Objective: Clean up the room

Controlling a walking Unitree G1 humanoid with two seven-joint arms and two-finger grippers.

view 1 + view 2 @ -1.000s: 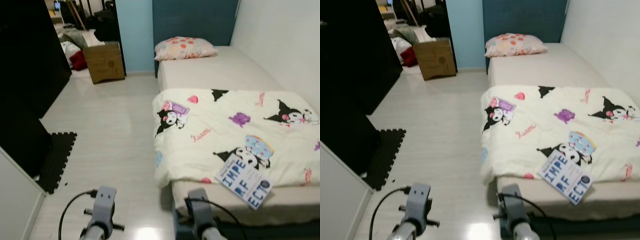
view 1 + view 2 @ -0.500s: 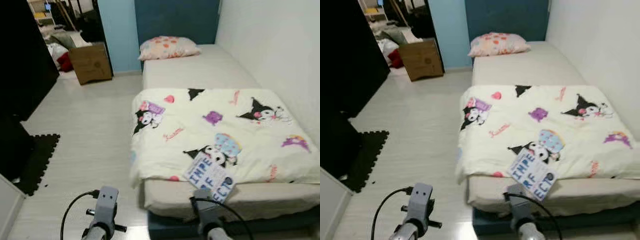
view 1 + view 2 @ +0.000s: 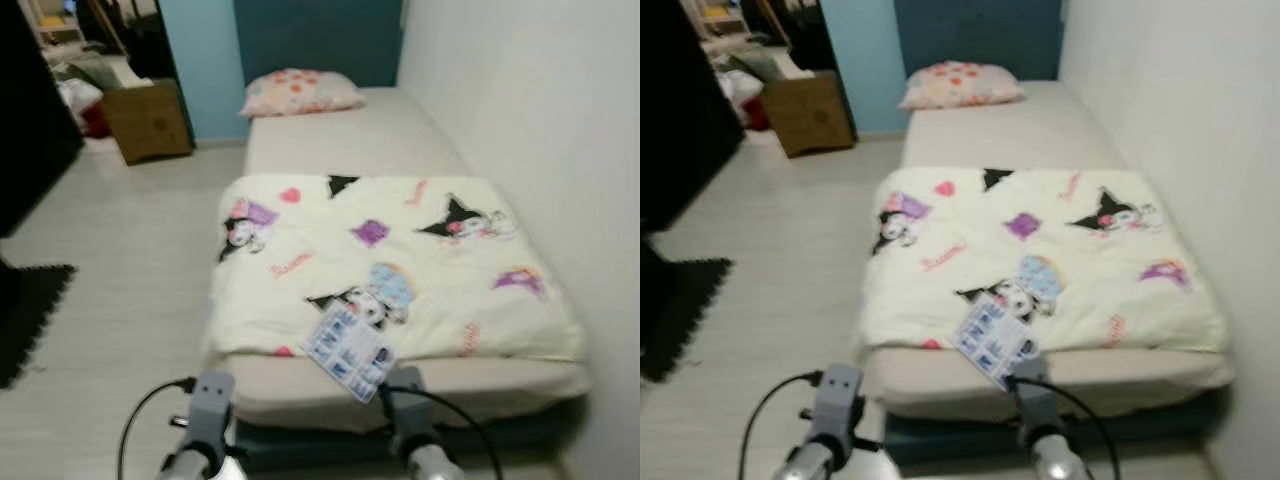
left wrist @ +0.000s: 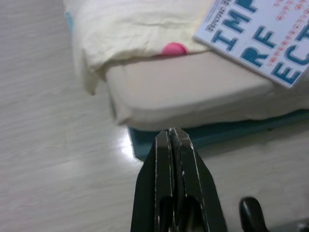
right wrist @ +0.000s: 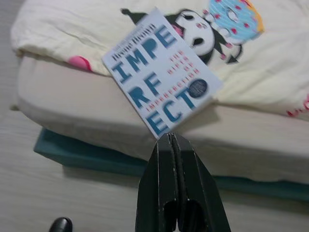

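Observation:
A white book (image 3: 348, 351) with blue letters lies tilted at the foot end of the bed (image 3: 400, 385), partly on a cream cartoon-print blanket (image 3: 390, 260). In the right wrist view the book (image 5: 161, 94) sits just beyond my right gripper (image 5: 170, 137), whose fingers are shut with nothing between them. My left gripper (image 4: 171, 131) is also shut and empty, low over the pale floor beside the bed's corner, with the book's (image 4: 263, 36) edge beyond it. Both wrists (image 3: 205, 400) show at the lower edge of the eye views. A floral pillow (image 3: 298, 92) lies at the head.
A cardboard box (image 3: 148, 120) and piled clutter stand at the far left by a doorway. A black foam mat (image 3: 25, 315) lies on the floor at the left. A white wall (image 3: 530, 150) runs along the bed's right side. Pale floor (image 3: 110, 260) stretches left of the bed.
The camera has swung right, so the bed now sits centred and the book lies straight ahead of the right wrist. Both grippers stay low; the view is slightly blurred.

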